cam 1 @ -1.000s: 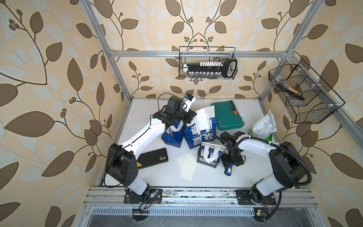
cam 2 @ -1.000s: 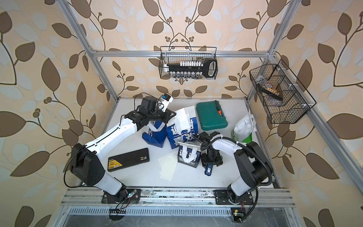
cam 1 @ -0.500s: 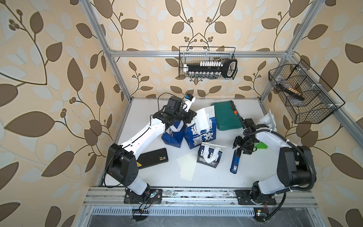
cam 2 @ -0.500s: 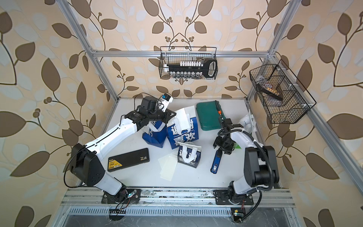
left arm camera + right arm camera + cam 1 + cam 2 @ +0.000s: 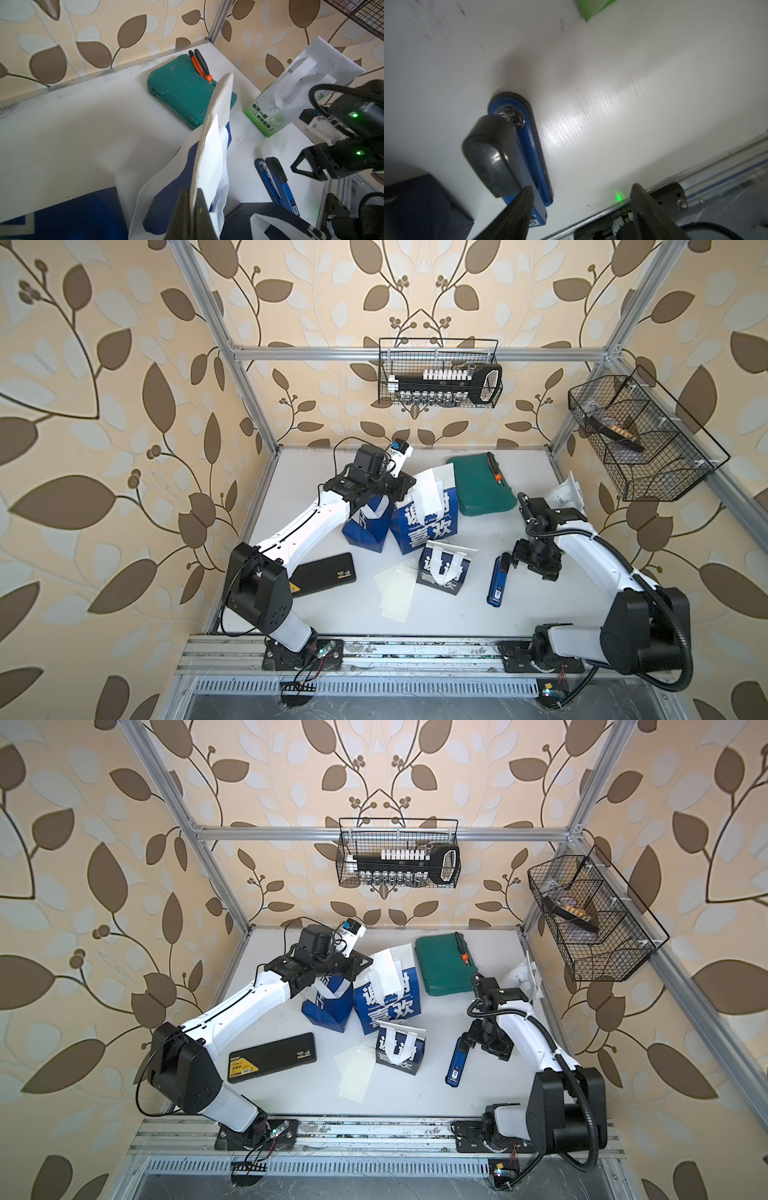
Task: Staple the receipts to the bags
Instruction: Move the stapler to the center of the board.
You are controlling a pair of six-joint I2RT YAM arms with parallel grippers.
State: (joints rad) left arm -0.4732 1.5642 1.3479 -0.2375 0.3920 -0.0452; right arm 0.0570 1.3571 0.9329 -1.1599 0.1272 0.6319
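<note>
My left gripper (image 5: 405, 485) (image 5: 194, 192) is shut on a white receipt (image 5: 430, 493) (image 5: 209, 162), pinched against the white top edge of the larger blue-and-white bag (image 5: 426, 526). A second blue bag (image 5: 368, 526) stands beside it, a small navy bag (image 5: 442, 572) in front, and a white-and-green bag (image 5: 567, 495) at the right. Loose receipts (image 5: 395, 593) lie flat on the table. A blue and black stapler (image 5: 498, 578) (image 5: 533, 149) lies right of the navy bag. My right gripper (image 5: 519, 562) (image 5: 581, 188) stands open beside its far end, with nothing between its fingers.
A green case (image 5: 482, 485) with orange-handled pliers (image 5: 494, 470) on it sits at the back. A black case (image 5: 324, 578) lies at the front left. Wire baskets hang on the back wall (image 5: 440, 377) and right wall (image 5: 640, 439).
The right arm swung away from the small navy bag toward the back right, and is now higher up, beside the stapler, which has shifted a little right. The left arm has not moved.
</note>
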